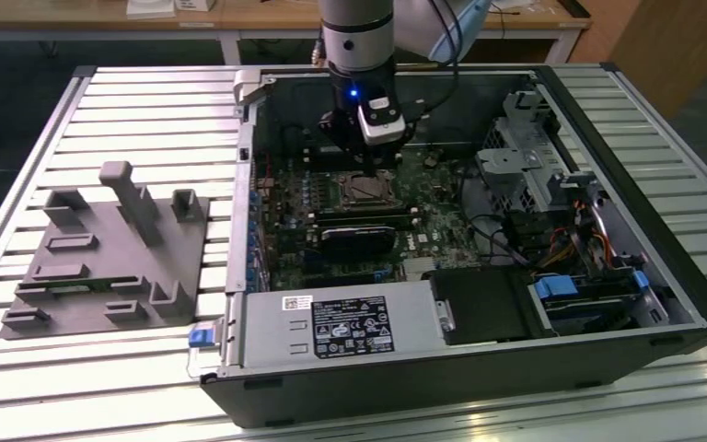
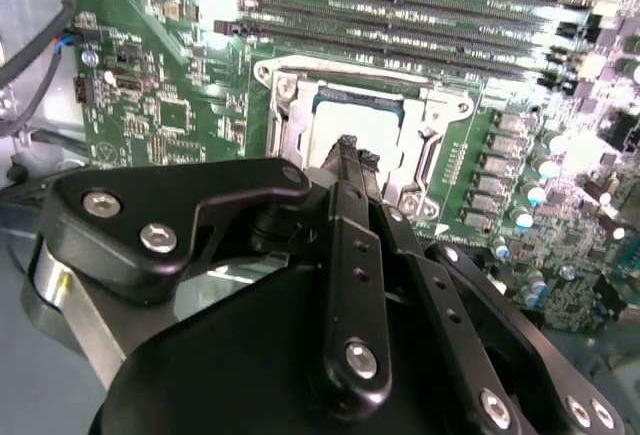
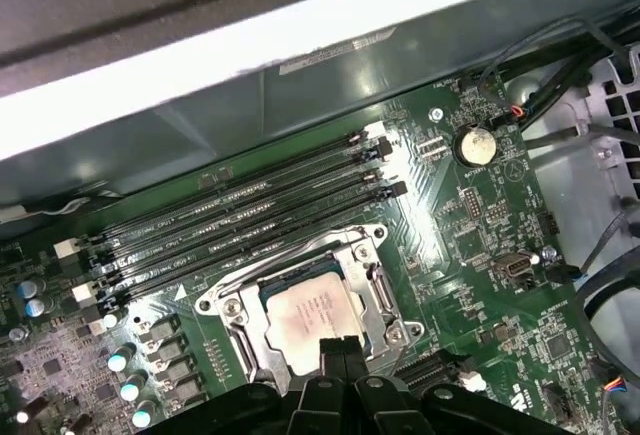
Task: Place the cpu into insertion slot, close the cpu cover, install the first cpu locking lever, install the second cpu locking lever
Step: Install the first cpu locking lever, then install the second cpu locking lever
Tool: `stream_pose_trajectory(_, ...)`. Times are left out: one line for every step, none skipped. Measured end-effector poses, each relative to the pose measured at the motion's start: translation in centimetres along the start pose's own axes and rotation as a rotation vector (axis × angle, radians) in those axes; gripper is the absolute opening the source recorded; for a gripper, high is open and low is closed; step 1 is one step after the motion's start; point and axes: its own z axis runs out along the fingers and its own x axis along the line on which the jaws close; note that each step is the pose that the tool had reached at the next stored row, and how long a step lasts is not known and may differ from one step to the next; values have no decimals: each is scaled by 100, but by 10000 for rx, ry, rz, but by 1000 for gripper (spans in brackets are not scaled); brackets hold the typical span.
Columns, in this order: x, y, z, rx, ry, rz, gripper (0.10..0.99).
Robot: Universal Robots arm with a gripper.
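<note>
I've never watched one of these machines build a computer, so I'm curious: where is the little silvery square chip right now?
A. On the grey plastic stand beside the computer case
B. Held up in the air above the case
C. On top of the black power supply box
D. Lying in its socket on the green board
D: in both wrist views the cpu lies flat inside the insertion slot on the green board, just beyond the gripper.

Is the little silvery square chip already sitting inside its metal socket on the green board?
Yes, in the first wrist view the pale silvery square cpu lies flat inside the silvery-rimmed insertion slot, with the black gripper at its edge.
</note>
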Motion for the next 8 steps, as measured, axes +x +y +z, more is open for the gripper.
stream_pose_trajectory(0,0,0,-1,0,0,106)
stream_pose_trajectory(-1,0,-5,1,0,-1,106)
stream_pose_trajectory(-1,0,-8,1,0,0,106)
stream_pose_trajectory(-1,0,-8,1,0,0,106)
stream_pose_trajectory(-1,0,-8,1,0,0,106)
stream_pose_trajectory(-1,-1,-9,2,0,0,106)
stream_pose_trajectory(-2,-3,-9,3,1,0,106)
stream_pose_trajectory(-3,-5,-9,4,1,-1,106)
